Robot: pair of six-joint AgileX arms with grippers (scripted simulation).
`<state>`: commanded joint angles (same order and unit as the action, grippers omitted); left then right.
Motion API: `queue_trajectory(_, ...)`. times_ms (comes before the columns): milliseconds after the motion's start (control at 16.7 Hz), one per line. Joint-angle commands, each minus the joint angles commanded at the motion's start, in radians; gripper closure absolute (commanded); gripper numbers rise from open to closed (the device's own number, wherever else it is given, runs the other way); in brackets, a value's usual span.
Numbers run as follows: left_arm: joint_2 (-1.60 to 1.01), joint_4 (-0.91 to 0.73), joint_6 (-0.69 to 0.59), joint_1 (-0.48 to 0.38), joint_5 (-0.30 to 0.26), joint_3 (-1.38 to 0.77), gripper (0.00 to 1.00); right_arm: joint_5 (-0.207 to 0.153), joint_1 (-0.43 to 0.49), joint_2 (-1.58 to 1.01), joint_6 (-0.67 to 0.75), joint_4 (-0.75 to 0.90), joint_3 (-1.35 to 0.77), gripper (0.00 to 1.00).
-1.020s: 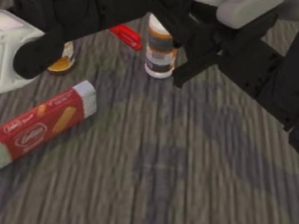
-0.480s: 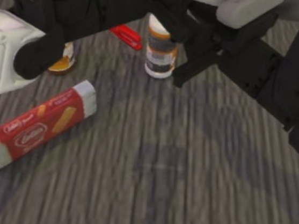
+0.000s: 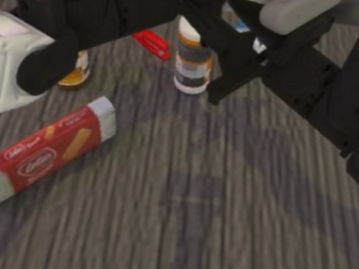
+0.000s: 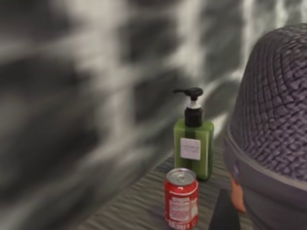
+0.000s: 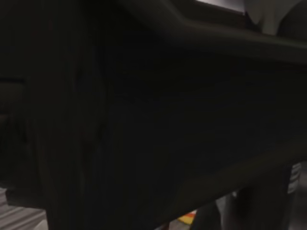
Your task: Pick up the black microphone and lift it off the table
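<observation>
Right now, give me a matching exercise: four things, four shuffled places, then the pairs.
1. long red biscuit packet with white ends
2. white bottle with orange band
3. green plastic pump bottle
4. black microphone's round grey mesh head

A. close against the left wrist camera
B. lying flat on the striped grey table, left side
C. upright by the flat red stapler
D. upright just behind a red drinks can

Pairs: 1-B; 2-C; 3-D; 4-A

Setting: your rendered tabletop test scene, not a lived-in room. Evidence: grey streak-grained bench (image 3: 220, 230) filling the top view; assorted household goods, namely red biscuit packet (image 3: 45, 150) lower left, orange-banded bottle (image 3: 193, 61) upper centre, green pump dispenser (image 4: 193, 143), red soda can (image 4: 181, 198); blurred, featureless backdrop.
</observation>
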<state>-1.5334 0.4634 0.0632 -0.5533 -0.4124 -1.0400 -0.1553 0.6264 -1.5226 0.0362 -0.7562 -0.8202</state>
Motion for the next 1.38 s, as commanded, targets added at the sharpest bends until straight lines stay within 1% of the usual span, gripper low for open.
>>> queue_trajectory(180, 0.0, 0.0, 0.0, 0.0, 0.0, 0.0, 1.0, 0.0, 0.0, 0.0, 0.0, 0.0, 0.0, 0.02)
queue_trajectory(240, 0.0, 0.0, 0.0, 0.0, 0.0, 0.0, 1.0, 0.0, 0.0, 0.0, 0.0, 0.0, 0.0, 0.0)
queue_trajectory(660, 0.0, 0.0, 0.0, 0.0, 0.0, 0.0, 1.0, 0.0, 0.0, 0.0, 0.0, 0.0, 0.0, 0.0)
queue_trajectory(720, 0.006, -0.002, 0.006, 0.0, 0.009, -0.008, 1.0, 0.006, -0.005, -0.008, -0.005, 0.0, 0.008, 0.0)
queue_trajectory(780, 0.007, -0.002, 0.006, 0.002, 0.007, -0.007, 1.0, 0.005, -0.005, -0.005, -0.005, 0.001, 0.011, 0.0)
queue_trajectory(960, 0.027, -0.006, 0.001, 0.041, -0.028, 0.013, 1.0, -0.008, -0.014, 0.066, -0.006, 0.016, 0.073, 0.0)
queue_trajectory(1260, 0.083, -0.013, 0.006, 0.146, -0.118, 0.061, 1.0, -0.037, -0.036, 0.256, -0.004, 0.046, 0.224, 0.0)
queue_trajectory(1380, 0.091, -0.014, 0.009, 0.163, -0.133, 0.068, 1.0, -0.042, -0.039, 0.279, -0.004, 0.049, 0.246, 0.0)
